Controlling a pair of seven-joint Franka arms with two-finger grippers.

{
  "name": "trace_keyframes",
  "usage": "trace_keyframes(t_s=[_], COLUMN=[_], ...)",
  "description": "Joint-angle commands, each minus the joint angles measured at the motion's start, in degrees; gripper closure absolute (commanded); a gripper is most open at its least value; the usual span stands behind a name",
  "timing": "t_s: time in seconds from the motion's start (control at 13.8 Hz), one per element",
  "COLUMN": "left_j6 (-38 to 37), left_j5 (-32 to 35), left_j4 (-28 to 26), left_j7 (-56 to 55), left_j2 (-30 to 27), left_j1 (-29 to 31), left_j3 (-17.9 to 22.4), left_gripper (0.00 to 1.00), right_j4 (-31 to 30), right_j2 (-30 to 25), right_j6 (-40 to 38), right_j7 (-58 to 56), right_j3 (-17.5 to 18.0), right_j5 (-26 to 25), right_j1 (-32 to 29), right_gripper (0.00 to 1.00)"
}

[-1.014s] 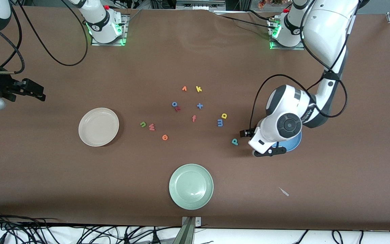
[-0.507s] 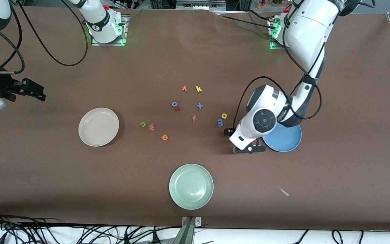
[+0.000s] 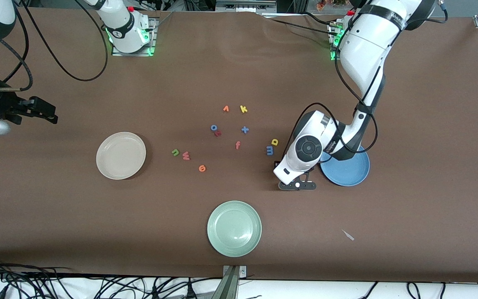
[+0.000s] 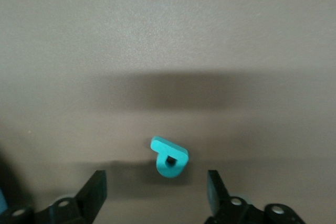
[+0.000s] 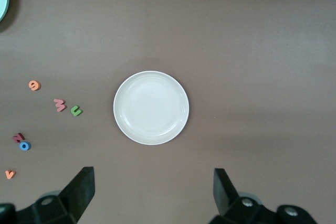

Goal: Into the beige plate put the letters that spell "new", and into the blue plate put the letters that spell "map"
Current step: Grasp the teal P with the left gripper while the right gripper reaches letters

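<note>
The left gripper (image 4: pixel 156 192) is held low over the table, fingers spread either side of the teal p (image 4: pixel 169 157), untouched, beside the blue plate (image 3: pixel 353 173). The right gripper (image 5: pixel 153 192) waits open high above the beige plate (image 5: pixel 151 107).

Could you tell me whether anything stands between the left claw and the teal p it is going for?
Nothing visible does. The left claw is open, its fingers to either side of the teal p, which lies alone on bare table.
</note>
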Motion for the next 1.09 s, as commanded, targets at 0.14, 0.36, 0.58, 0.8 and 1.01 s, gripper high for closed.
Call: trace_keyframes(t_s=[0.14,0.36,0.58,0.8,1.01], left_j6=[6.5,6.1,5.2,2.2,-2.4], left_j5=[1.8,1.8,1.8,1.9,1.9], left_j4=[0.3,0.1,-0.6,-0.2,0.4], left_j7=[0.2,0.3,0.2,0.2,3.0], left_j2=[1.7,1.4,1.1,0.2,-2.1], left_j1=[-0.4,-0.4,-0.4,-0.2,1.3], left_j3=[0.3,0.3,0.1,0.0,0.4], left_gripper=[0.31,0.65,0.81,0.81,0.81], right_j4=[0.6,0.3,-0.1,-7.2,-18.7], right_j2=[0.6,1.2,3.3,2.9,2.2], right_j6=[-0.7,-0.8,0.3,6.4,19.0], right_j7=[0.0,0.1,0.3,1.1,7.3], right_j3=[0.8,1.0,1.2,4.6,9.1], right_j5=[0.0,0.2,1.5,1.7,0.7], right_j1=[1.3,1.6,3.3,4.4,4.4], right_gripper=[0.00,0.00,0.00,0.00,0.00])
